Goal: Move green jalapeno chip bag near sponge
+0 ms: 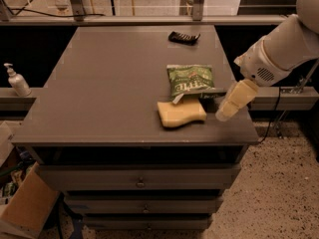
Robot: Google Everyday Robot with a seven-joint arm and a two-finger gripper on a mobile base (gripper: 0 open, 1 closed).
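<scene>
**Status: gripper beside sponge, bag resting on table**

1. Tool position. My gripper [227, 108] hangs at the right front part of the grey table [109, 83], angled down and toward the left, its tip low over the surface. It sits just beside the right end of the sponge [182, 113].

2. Tool state. I cannot tell how far my gripper is open. Nothing is seen in its grasp.

3. Task item. The green jalapeno chip bag [191, 79] lies flat on the table, lettering up, directly behind the sponge. Its near sealed edge meets the sponge's far edge. The bag's near right corner is close to my gripper; I cannot tell whether they touch.

4. Other items. A small black object [184, 37] lies near the far edge of the table, well apart from the bag. A pump bottle [16, 80] stands on a ledge off the table's left side. Drawers [139, 178] sit beneath the tabletop.
</scene>
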